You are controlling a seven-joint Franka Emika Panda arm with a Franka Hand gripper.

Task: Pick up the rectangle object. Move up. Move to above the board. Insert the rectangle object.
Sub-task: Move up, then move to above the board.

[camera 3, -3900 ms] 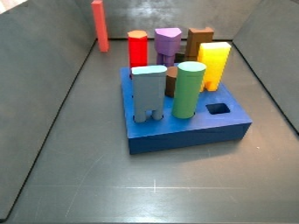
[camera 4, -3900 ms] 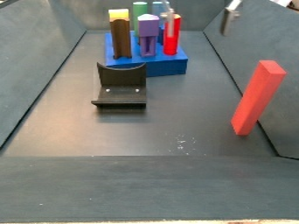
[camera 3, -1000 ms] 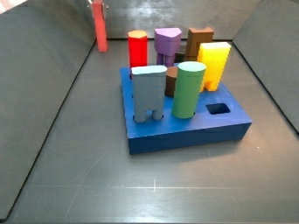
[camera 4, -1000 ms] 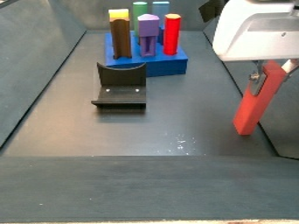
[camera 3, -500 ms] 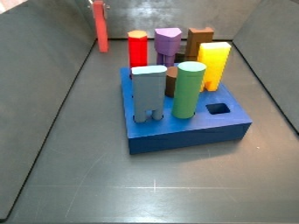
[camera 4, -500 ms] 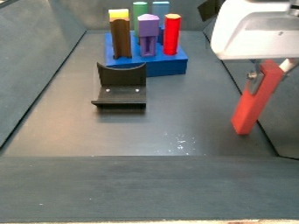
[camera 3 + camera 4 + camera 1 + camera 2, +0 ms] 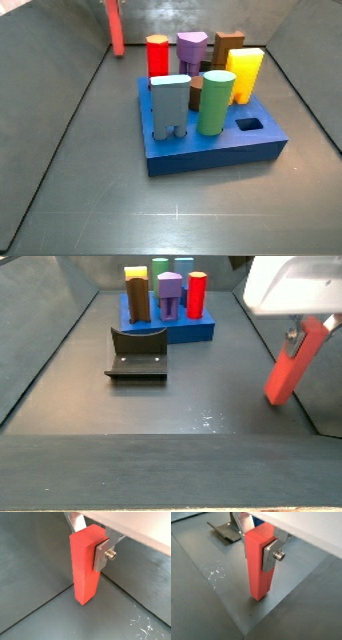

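Gripper (image 7: pixel 91 543) clamps the rectangle object (image 7: pixel 85 567) near its top, bar upright just off the floor. Board (image 7: pixel 214 144) sits well apart, the fixture (image 7: pixel 138 353) in between.

In a side view, 7 pegs stood upright in a cluster: a red cylinder (image 7: pixel 158 55), a purple peg (image 7: pixel 194 50) and a brown block (image 7: pixel 229 45) at the far side, a yellow rounded block (image 7: pixel 245 75) at the right, a dark brown peg (image 7: pixel 197 90) in the middle, and a green cylinder (image 7: pixel 213 102) and a grey-blue peg (image 7: pixel 170 108) nearest. The fixture (image 7: pixel 138 353) sat on the dark floor (image 7: pixel 160 406).

One board (image 7: pixel 214 150) holding seven pegs, one rectangle object (image 7: pixel 85 564), one fixture (image 7: pixel 138 353), one tool (image 7: pixel 93 543).
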